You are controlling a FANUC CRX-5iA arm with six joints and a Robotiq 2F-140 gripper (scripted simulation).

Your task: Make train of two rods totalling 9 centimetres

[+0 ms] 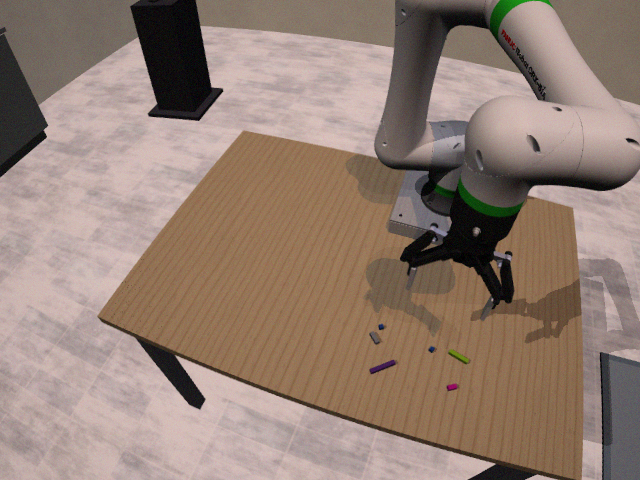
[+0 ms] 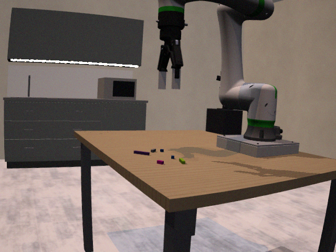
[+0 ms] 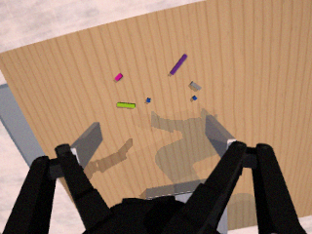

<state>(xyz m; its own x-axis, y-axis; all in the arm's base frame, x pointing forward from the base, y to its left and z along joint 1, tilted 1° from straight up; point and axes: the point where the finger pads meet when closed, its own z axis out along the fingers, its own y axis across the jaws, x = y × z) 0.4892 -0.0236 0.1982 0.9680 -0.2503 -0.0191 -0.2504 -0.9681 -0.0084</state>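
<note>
Several small rods lie flat and apart near the table's front right. A purple rod (image 1: 382, 366) (image 2: 141, 152) (image 3: 177, 64) lies nearest the front. A grey rod (image 1: 374, 337) (image 2: 153, 150) (image 3: 195, 86) and a blue rod (image 1: 381, 326) (image 3: 194, 97) lie behind it. A second blue rod (image 1: 431, 349) (image 3: 147, 100), a lime rod (image 1: 458, 355) (image 2: 181, 160) (image 3: 126, 104) and a magenta rod (image 1: 452, 386) (image 2: 160, 161) (image 3: 118, 76) lie to the right. My gripper (image 1: 447, 297) (image 2: 168, 82) hangs open and empty high above the table, behind the rods.
The robot's grey base plate (image 1: 421, 206) (image 2: 258, 145) is on the table's back right. A black pedestal (image 1: 173, 56) stands on the floor behind the table. A counter with a microwave (image 2: 116, 88) stands to the far side.
</note>
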